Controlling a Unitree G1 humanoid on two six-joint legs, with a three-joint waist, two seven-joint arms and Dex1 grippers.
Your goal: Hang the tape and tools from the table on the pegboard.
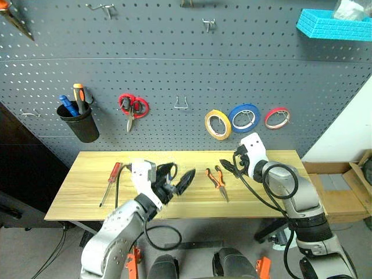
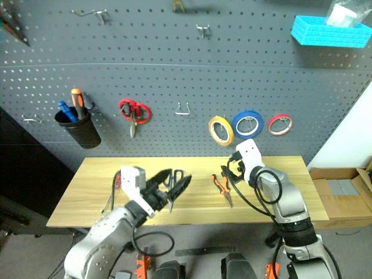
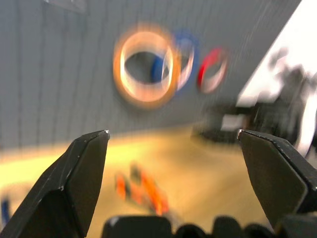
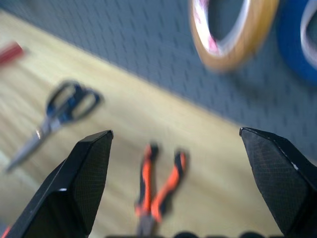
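Observation:
The yellow tape [image 1: 218, 124] hangs on the dark grey pegboard [image 1: 174, 58], just left of a blue roll [image 1: 243, 117]. On the wood table [image 1: 87, 174] lie the orange-and-black pliers [image 1: 216, 180], the red-handled screwdriver [image 1: 110, 181] at the left, and the dark-handled scissors [image 4: 64, 111], partly hidden behind my left hand in the head views. My left gripper [image 1: 177, 178] hovers open and empty over the table's middle, left of the pliers. Just right of and behind the pliers, my right gripper [image 1: 228, 167] is open and empty, below the yellow tape.
A thin red roll [image 1: 277, 118] hangs right of the blue one. Red-handled scissors [image 1: 132, 107], a black cup of tools [image 1: 78, 122] and an empty hook [image 1: 181, 104] are on the board. A blue basket [image 1: 334, 26] sits top right; cardboard boxes [image 1: 340, 195] stand beside the table.

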